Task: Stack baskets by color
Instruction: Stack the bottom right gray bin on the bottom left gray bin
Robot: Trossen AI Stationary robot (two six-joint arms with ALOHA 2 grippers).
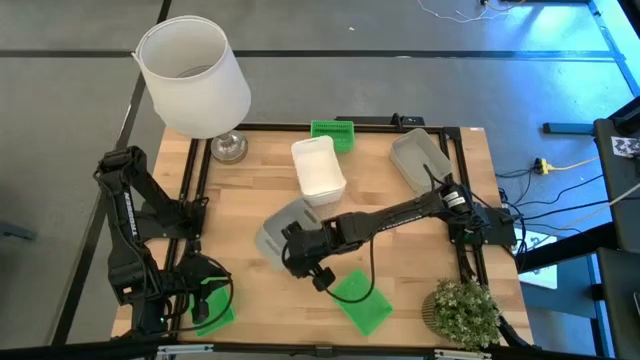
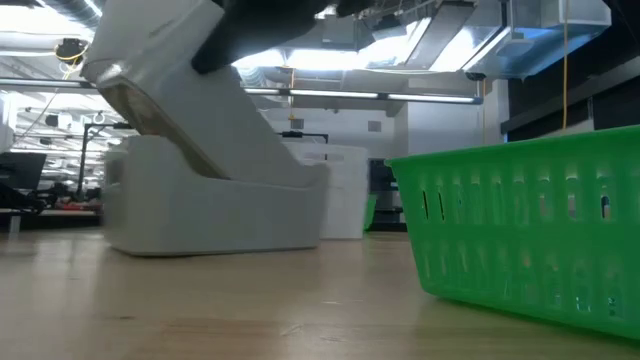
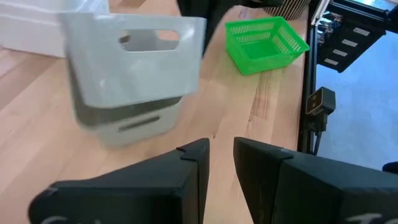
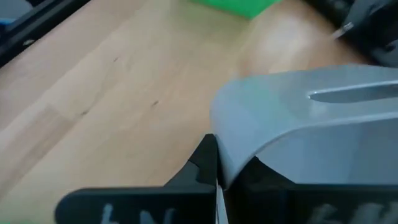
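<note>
- Wooden tabletop (image 1: 240,200), dark rail around its edges; white lampshade (image 1: 193,75) at the far left corner, potted plant (image 1: 462,312) at the near right corner
- Right gripper (image 1: 305,262) near the middle, clamped on the rim of a tilted grey basket (image 1: 288,216) over a second grey basket (image 3: 140,121)
- Left gripper (image 3: 221,158) waits at the near left corner, fingers slightly apart, empty
- Judged light, stiff, smooth plastic; thin rim or handle slot gives the surest hold
</note>
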